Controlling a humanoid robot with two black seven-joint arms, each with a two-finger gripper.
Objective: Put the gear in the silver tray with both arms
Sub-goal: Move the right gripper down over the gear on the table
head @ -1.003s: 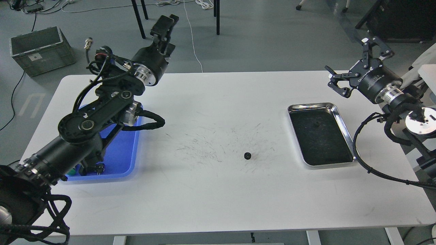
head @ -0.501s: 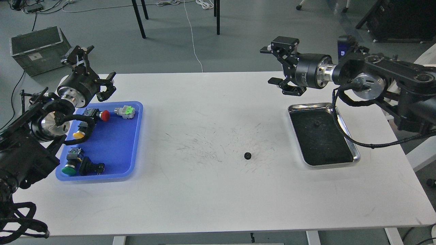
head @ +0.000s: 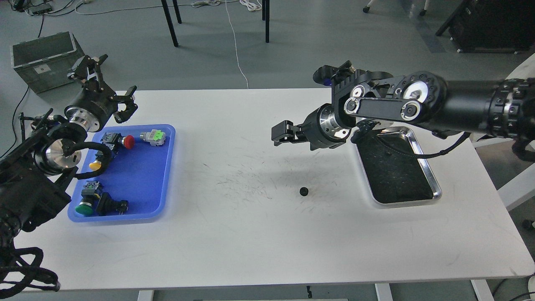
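A small black gear lies on the white table, right of centre. The silver tray sits to its right, with a dark scuffed floor and a tiny dark speck in its far half. My right arm reaches leftward over the tray's far left corner. My right gripper hovers above the table, up and left of the gear. It is seen side-on, so its fingers cannot be told apart. My left gripper is open and empty at the far left, above the blue tray's back edge.
A blue plastic tray at the left holds several push buttons and switches. A grey crate, chair legs and cables are on the floor beyond the table. The table centre has scuff marks.
My right arm has swung left and down, from beyond the silver tray to over the table near the gear. My left gripper has shifted down and left.
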